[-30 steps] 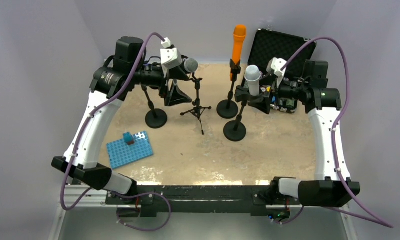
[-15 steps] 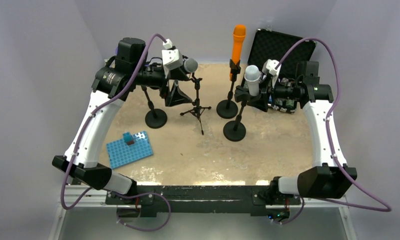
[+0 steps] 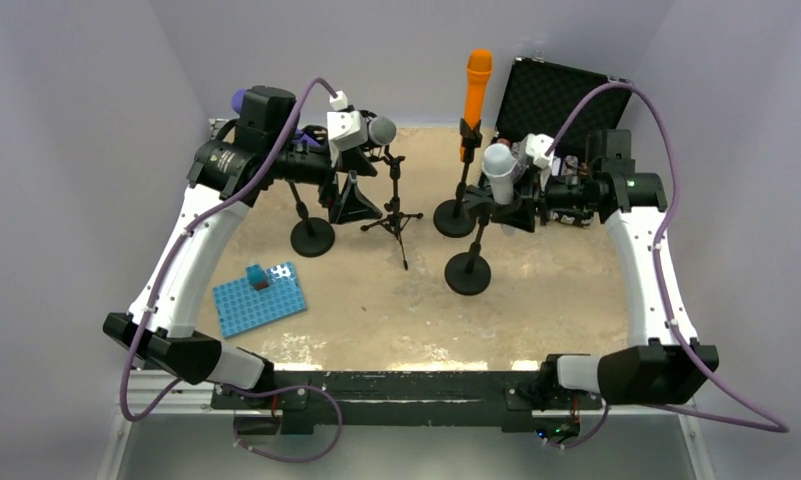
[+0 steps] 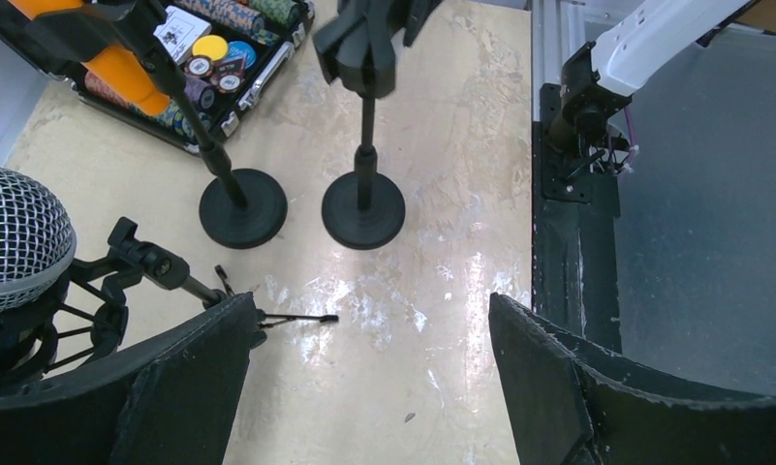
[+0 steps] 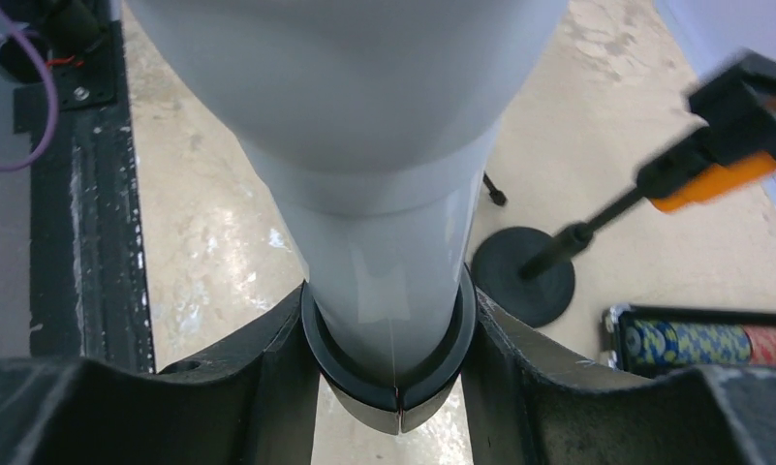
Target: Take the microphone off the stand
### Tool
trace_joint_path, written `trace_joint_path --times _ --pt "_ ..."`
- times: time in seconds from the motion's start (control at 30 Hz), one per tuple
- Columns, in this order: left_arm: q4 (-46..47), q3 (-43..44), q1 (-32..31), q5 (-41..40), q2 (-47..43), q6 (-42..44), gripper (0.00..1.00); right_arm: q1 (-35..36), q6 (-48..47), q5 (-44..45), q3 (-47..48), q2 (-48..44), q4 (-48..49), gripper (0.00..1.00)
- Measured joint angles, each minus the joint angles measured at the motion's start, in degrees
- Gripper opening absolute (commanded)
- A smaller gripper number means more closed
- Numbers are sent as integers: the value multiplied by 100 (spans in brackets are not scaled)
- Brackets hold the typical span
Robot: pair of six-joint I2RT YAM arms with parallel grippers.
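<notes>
**Right arm clamped low on the white microphone; nothing holds the stand down**

**Location.** The white microphone (image 3: 500,165) sits in the top of the nearer round-base stand (image 3: 468,273), right of centre on the table (image 3: 396,310). It leans toward the far left and has not come free.

**End effectors.** The right gripper (image 5: 388,387) is closed in on the microphone's lower end. Both fingers (image 5: 267,378) bear on the black collar (image 5: 388,373) that rings the white barrel. The wrist view does not show whether that collar is part of the microphone or is the stand's clip. The left gripper (image 4: 369,320) hangs with its jaws wide apart and nothing between them, beside the mesh-headed microphone (image 4: 15,237) on its tripod (image 3: 394,215). It is not steadying the round-base stand.

**Risks, as judged.**
1. If the collar is the clip, a pull would lift the stand and the microphone together, since nothing pins the base.
2. The pole looks tilted. A sideways pull could tip it into the stand (image 3: 454,218) of the orange microphone (image 3: 477,85), which is just beside it.
3. The grip is low, so the heavy head stands above the fingers. Once free, the smooth barrel could pivot or slip.
4. The open case (image 3: 561,95) lies close behind the right wrist, and a backward withdrawal could strike it.
</notes>
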Motion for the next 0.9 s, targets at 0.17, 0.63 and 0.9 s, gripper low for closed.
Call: trace_joint_path --times 0.17,0.63,0.9 --pt "-44 -74 0 118 -4 7 94 791 -146 122 -487 -761 120 17" --pt "184 -1185 -201 345 -297 -216 95 1930 1058 157 -977 -999 1165 18" --pt "984 -2011 -420 358 -763 -667 96 2312 1545 481 -981 -741 1856 23"
